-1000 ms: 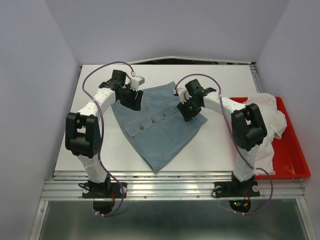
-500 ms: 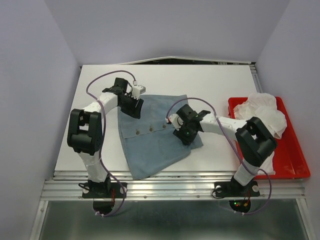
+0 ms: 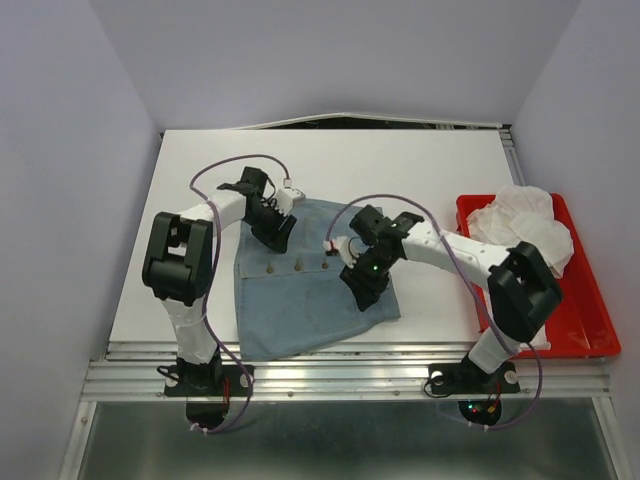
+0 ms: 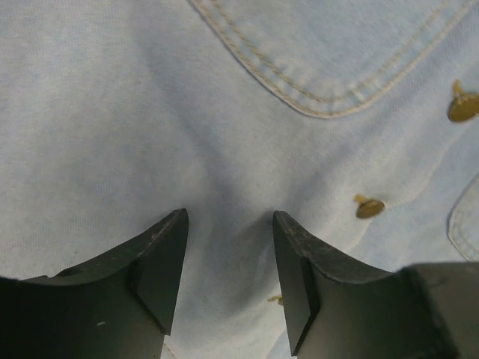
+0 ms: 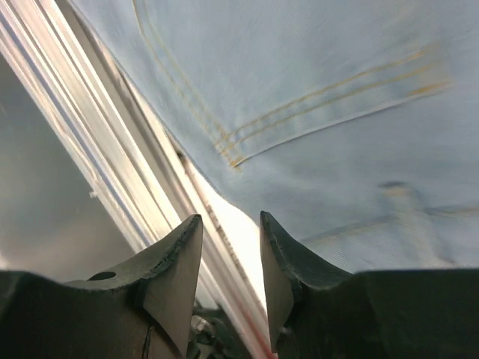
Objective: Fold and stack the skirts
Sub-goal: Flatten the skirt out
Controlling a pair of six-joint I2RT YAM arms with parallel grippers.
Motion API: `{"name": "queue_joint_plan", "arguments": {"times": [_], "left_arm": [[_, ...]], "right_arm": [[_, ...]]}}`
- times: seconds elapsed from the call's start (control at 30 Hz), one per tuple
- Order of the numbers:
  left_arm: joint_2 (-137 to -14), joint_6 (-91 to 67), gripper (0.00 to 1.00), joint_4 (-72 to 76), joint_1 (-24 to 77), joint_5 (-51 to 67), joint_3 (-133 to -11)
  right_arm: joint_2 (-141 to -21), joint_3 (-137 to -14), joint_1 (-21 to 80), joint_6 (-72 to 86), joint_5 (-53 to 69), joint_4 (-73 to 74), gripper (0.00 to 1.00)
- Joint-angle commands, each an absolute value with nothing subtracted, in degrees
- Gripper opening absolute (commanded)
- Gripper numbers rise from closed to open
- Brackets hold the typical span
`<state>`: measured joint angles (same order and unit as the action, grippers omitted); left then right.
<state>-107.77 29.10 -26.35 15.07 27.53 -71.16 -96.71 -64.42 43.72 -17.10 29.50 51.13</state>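
From above, the light-blue denim skirt (image 3: pixel 300 300) lies spread on the white table (image 3: pixel 400 160), near its front edge and between the two arms. The left gripper (image 3: pixel 272 222) is down on the skirt's upper-left corner, the right gripper (image 3: pixel 368 290) on its right side. Well apart to the right, a red tray (image 3: pixel 592 310) holds crumpled white cloth (image 3: pixel 520 225) — the right arm's elbow (image 3: pixel 520 285) partly covers it.

The left wrist view adds detail: parted fingers (image 4: pixel 161 262) over denim, nothing pinched between them, with a pocket seam (image 4: pixel 322 101) and brass buttons (image 4: pixel 370 206) beyond.

In the right wrist view the fingers are parted too and grip nothing — bright table and a metal rail (image 5: pixel 97 142) show through the gap, with stitched denim above.
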Motion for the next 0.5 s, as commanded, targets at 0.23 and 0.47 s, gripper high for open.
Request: {"name": "queue_joint_plan", "arguments": {"times": [0.23,0.47], "left_arm": [[-103.35,37.53,0.63,-32.63,9.06,33.22,-89.97],[-115.84,40.87,0.61,-30.32,7.47,31.38,-105.54]], "right_arm": [[-100.87,-89.19,24.19,-16.79,16.44,37.89,0.42],[-112.59,-96.59,21.18,-18.46,11.95,29.80,0.43]]}}
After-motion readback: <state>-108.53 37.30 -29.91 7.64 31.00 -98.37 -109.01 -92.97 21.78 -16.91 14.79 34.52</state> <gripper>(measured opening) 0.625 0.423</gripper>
